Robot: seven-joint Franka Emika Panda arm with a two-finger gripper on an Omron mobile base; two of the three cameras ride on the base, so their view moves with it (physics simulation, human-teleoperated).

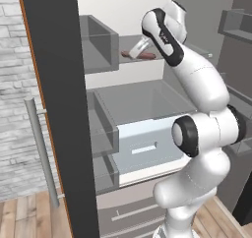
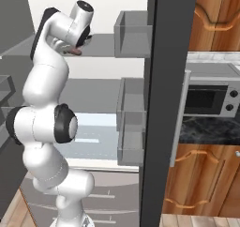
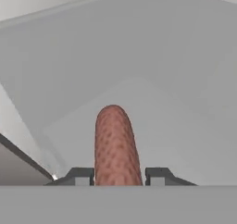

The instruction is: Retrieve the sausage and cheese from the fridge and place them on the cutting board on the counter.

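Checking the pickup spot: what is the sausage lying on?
The sausage lies on a grey fridge shelf, between the gripper fingertips. The shelf beneath the sausage is hidden by it.

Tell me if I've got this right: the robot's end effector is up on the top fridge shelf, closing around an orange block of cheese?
Not quite. It is on the upper shelf of the fridge, but the thing between the end effector fingers is the reddish-brown sausage, not cheese. The hand view shows it plainly.

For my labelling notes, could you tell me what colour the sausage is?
Reddish-brown with fine dark speckles, clearest in the hand view: sausage.
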